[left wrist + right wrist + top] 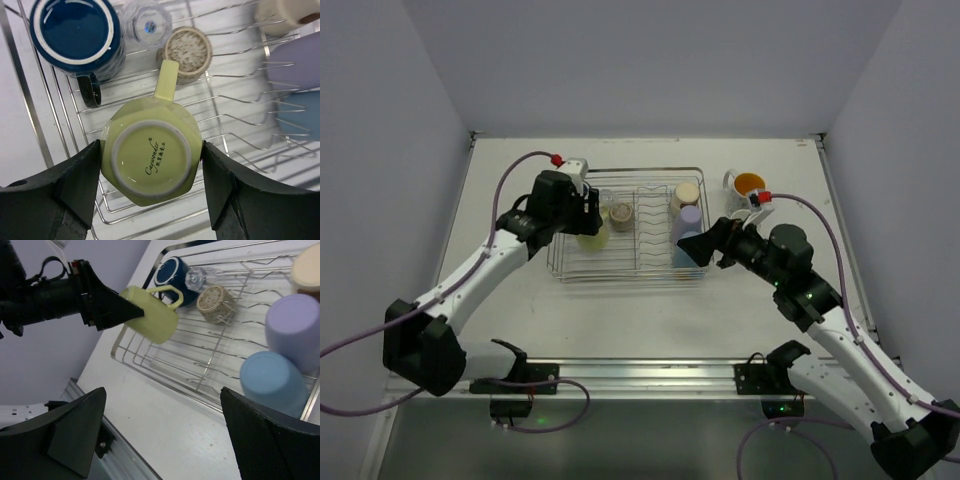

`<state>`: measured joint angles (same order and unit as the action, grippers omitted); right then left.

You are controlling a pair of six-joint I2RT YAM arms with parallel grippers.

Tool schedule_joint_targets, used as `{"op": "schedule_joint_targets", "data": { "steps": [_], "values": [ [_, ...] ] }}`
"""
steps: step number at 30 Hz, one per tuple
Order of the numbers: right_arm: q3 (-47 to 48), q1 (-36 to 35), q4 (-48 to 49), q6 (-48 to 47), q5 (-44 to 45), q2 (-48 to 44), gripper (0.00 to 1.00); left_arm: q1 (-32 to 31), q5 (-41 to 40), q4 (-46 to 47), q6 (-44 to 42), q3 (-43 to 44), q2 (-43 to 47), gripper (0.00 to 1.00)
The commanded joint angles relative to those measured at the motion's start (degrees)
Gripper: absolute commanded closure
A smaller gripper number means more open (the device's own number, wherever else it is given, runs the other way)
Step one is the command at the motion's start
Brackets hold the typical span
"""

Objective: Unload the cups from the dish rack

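While the left gripper (151,152) clamps the yellow-green faceted ceramic cup (150,170) across its sides, the cup hangs over the silver wire dish rack's (620,277) left end, axis along the fingers, base toward the wrist, handle (166,80) toward a speckled cup (187,50); right gripper (162,400) gapes wide.

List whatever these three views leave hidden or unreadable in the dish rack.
- Top external: yellow-green cup mostly hidden under the left gripper.
- Left wrist: cream cup blurred, cut off by the top edge; light blue cup cut off at right.
- Right wrist: dark blue cup partly behind the yellow-green cup's handle.
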<state>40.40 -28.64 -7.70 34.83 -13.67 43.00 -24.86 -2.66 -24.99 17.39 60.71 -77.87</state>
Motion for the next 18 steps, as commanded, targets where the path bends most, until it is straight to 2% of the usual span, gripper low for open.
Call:
{"op": "schedule_joint_targets", "data": {
  "steps": [1, 6, 11, 18],
  "values": [
    [-2.34, -2.46, 13.05, 7.7, -4.17, 0.59, 0.02, 0.17, 4.76, 4.17, 1.77, 0.38, 10.7, 0.82],
    [-4.28, -8.78, 24.39, 10.69, -1.46, 4.45, 0.05, 0.17, 11.52, 7.22, 6.68, -1.46, 20.27, 0.84],
    [-5.51, -11.69, 34.75, 13.68, -1.53, 8.58, 0.11, 0.17, 25.49, 16.89, 17.65, -5.59, 26.35, 0.84],
    [-4.46, -13.89, 39.52, 15.53, -1.53, 12.89, 0.13, 0.17, 34.02, 31.47, 28.66, -11.74, 31.28, 0.85]
  ]
}}
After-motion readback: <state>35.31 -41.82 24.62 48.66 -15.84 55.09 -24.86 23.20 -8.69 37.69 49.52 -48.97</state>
